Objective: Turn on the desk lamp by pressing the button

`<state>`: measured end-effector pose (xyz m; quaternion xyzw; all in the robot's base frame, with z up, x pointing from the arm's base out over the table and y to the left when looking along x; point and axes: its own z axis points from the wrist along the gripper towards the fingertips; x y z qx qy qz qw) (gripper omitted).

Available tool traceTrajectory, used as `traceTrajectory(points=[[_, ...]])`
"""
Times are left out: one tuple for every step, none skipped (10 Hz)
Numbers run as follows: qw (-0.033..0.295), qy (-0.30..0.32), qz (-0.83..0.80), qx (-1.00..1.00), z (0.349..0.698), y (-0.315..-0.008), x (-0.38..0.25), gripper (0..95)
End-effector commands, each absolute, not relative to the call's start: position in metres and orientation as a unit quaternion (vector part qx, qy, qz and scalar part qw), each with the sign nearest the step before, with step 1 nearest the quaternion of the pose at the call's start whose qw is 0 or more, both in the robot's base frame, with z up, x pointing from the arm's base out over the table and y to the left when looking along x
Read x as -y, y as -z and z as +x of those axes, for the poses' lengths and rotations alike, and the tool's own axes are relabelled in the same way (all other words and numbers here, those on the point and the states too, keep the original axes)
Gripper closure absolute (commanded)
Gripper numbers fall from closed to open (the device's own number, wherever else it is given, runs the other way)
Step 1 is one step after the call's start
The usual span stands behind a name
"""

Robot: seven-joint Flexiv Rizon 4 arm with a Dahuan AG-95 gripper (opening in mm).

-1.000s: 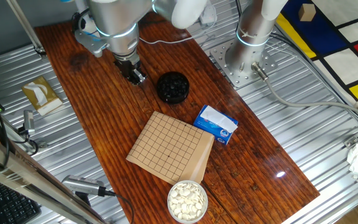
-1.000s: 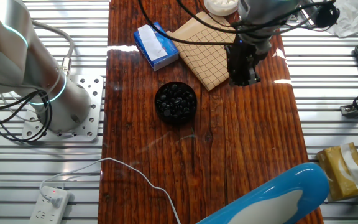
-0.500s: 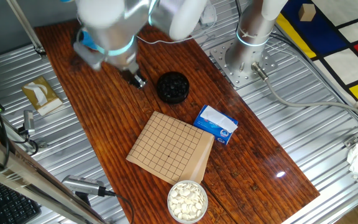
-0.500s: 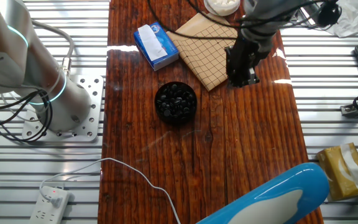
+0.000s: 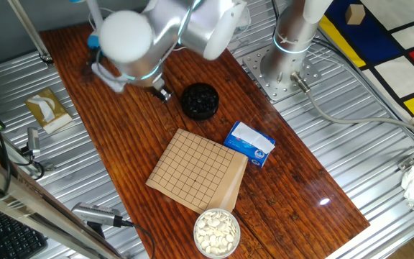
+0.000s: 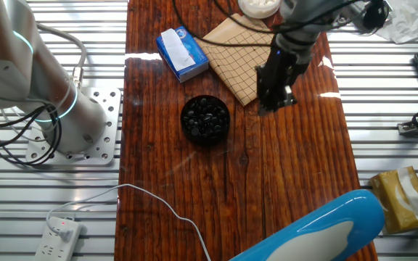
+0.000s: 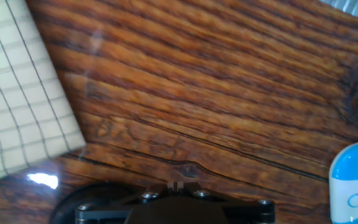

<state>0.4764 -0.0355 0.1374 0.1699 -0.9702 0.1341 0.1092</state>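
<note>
Change: the arm has shifted slightly in the last second, bringing the claw (image 6: 270,104) a little lower over the brown wooden worktop (image 6: 296,174).
Lamp: the light-blue, white-topped desk lamp (image 6: 318,230) stands at the worktop's far end, well apart from the claw; the hand view catches its edge (image 7: 355,180).
Claw state: closed and empty.
Meaning: the approach has begun, and the button is not yet pressed.
</note>
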Motion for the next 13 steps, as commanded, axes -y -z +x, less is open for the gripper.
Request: traceTrajectory(points=[[0.101, -0.132, 0.172, 0.971, 0.471, -0.139, 0.047, 95.0], [0.098, -0.129, 0.175, 0.971, 0.469, -0.140, 0.055, 95.0], [0.095, -0.128, 0.179, 0.971, 0.469, -0.139, 0.065, 95.0], [0.093, -0.125, 0.181, 0.971, 0.469, -0.138, 0.074, 95.0], [0.089, -0.123, 0.187, 0.971, 0.469, -0.134, 0.090, 95.0], [0.085, -0.117, 0.189, 0.971, 0.469, -0.133, 0.102, 95.0], [0.081, -0.111, 0.193, 0.972, 0.468, -0.132, 0.111, 95.0], [0.078, -0.105, 0.195, 0.972, 0.469, -0.130, 0.120, 95.0], [0.077, -0.103, 0.195, 0.972, 0.468, -0.130, 0.122, 95.0], [0.080, -0.113, 0.201, 0.970, 0.467, -0.129, 0.123, 95.0], [0.090, -0.144, 0.213, 0.962, 0.466, -0.129, 0.122, 95.0], [0.094, -0.161, 0.226, 0.956, 0.466, -0.128, 0.122, 95.0], [0.098, -0.177, 0.235, 0.951, 0.466, -0.126, 0.121, 95.0]])
